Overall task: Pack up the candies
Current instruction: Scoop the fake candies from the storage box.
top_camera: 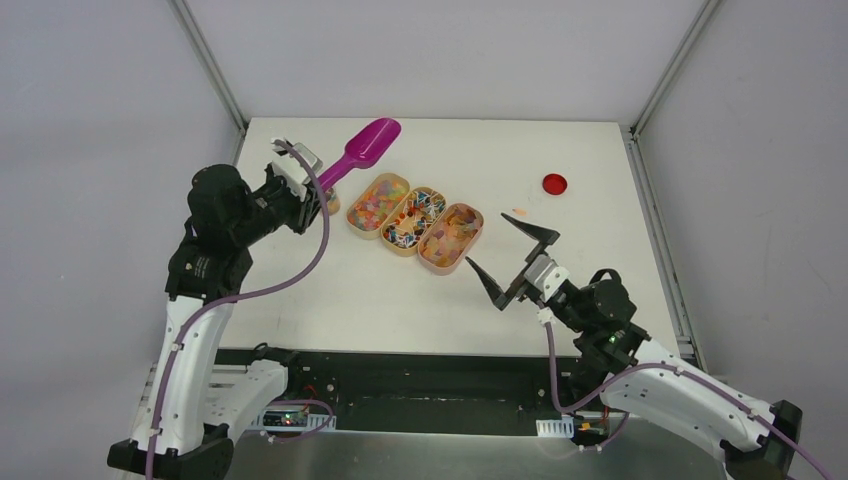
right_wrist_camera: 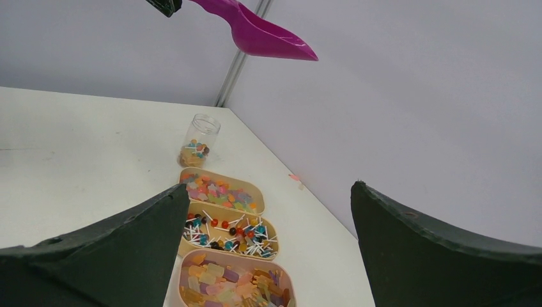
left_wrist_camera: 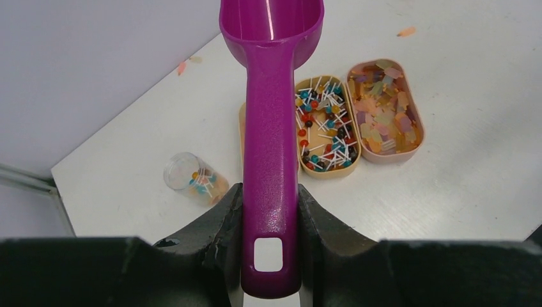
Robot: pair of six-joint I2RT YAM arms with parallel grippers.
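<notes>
A robotics lab test cell: a white table (top_camera: 400,290) boxed in by plain grey panels (top_camera: 90,120) on aluminium posts (top_camera: 212,65) at its far corners, robot arms (top_camera: 190,350) bolted along its near edge, cables (top_camera: 549,360) and a circuit board (top_camera: 290,414) below that edge.

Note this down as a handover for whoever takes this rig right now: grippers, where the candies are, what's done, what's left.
Left gripper: shut on the magenta scoop handle; scoop raised, bowl empty.
Right gripper: open, empty, near the trays.
Candies: three kinds in three oval trays, side by side.
Done: a few sit in the open jar beside the trays.
Also: red disc far right, stray orange piece near it.
Left: probably more scooping into the jar.
</notes>
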